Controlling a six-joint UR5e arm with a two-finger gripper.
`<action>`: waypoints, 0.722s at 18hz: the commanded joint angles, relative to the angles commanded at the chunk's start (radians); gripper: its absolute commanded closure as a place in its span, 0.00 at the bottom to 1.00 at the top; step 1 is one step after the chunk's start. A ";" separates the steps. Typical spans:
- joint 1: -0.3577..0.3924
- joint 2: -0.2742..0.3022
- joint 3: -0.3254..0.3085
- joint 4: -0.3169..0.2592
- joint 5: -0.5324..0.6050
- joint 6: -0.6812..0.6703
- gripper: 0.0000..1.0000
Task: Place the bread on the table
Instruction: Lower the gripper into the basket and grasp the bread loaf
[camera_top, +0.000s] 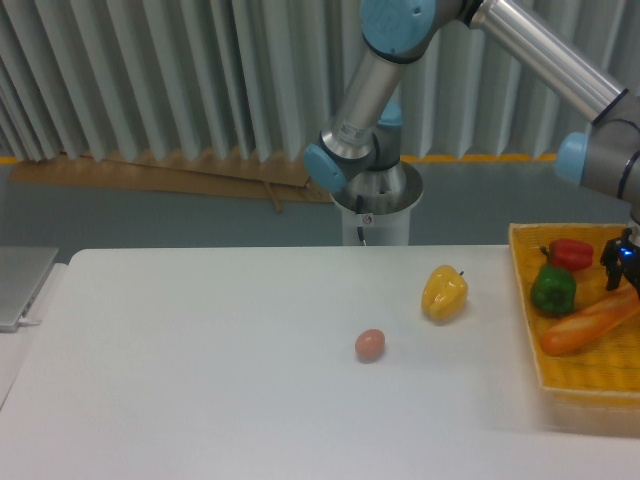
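The bread, a long orange-brown baguette, lies slanted in the yellow woven tray at the right edge of the white table. My gripper is black with a blue light. It hangs at the frame's right edge, just above the bread's far right end. Its fingers are partly cut off by the frame edge, so I cannot tell whether it is open, shut or touching the bread.
A green pepper and a red pepper sit in the tray behind the bread. A yellow pepper and a small pinkish egg lie on the table. A grey flat device is at the left edge.
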 joint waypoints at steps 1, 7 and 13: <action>0.000 -0.003 -0.003 0.000 0.000 0.000 0.00; 0.005 -0.002 -0.026 -0.002 0.002 0.029 0.00; 0.002 -0.006 -0.026 -0.002 0.003 0.032 0.29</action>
